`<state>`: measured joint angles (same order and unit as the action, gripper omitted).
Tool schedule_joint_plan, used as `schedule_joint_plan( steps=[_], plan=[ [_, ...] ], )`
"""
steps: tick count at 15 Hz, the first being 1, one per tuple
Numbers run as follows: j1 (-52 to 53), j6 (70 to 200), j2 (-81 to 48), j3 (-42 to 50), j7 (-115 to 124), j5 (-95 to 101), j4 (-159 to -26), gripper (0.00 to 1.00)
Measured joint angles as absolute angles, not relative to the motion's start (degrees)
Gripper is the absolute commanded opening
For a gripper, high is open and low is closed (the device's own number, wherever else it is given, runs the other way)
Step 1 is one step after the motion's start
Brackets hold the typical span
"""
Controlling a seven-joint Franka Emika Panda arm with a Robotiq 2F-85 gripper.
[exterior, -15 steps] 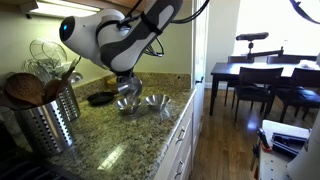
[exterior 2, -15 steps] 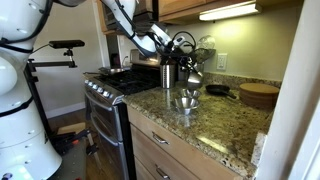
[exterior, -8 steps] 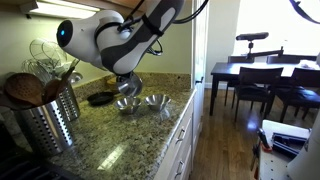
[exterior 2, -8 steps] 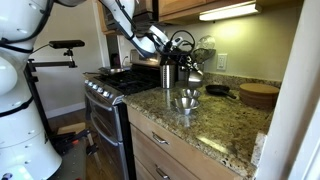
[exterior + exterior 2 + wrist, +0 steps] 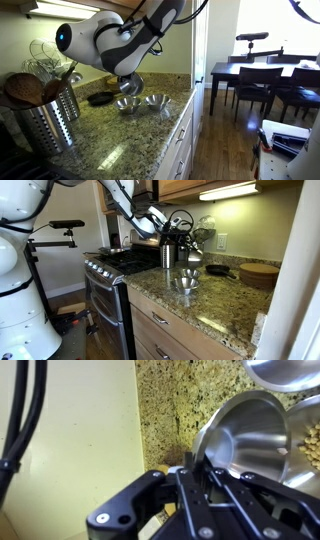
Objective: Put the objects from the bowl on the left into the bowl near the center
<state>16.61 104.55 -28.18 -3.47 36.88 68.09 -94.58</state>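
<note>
- Two steel bowls sit close together on the granite countertop point(image 5: 130, 140) in an exterior view: a left bowl point(image 5: 124, 104) and a centre bowl point(image 5: 156, 101).
- One Robotiq gripper point(image 5: 128, 88) hangs directly over the left bowl, holding a third bowl tilted above it. How the jaws stand cannot be read at this range.
- One metal utensil holder point(image 5: 55, 118) with wooden spoons stands at the near end of the counter. One dark pan point(image 5: 100, 98) lies behind the bowls. One dining table point(image 5: 262, 72) stands in the room beyond.
- In an exterior view from the opposite end, the gripper point(image 5: 190, 258) is above the bowls, mid-counter. One stove point(image 5: 112, 270) adjoins the counter's end, and one round wooden board point(image 5: 259, 274) lies further along.
- Wrist view: the gripper point(image 5: 196, 464) has its fingers pressed close together, pinching the rim of a third bowl point(image 5: 245, 430). The bowl is tilted, with its bare interior facing the camera.
- At the right edge, just beside it, pale pieces point(image 5: 311, 448) lie inside another bowl. Which bowl that is cannot be told.
- One further steel bowl rim point(image 5: 285, 370) shows in the top corner.
</note>
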Motion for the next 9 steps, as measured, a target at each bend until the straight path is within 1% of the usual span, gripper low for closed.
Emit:
schedule_joint_plan(
  steps=[9],
  plan=[
    [16.8,103.3,-28.2,-5.1,37.2,70.7,-95.1,0.08]
  ],
)
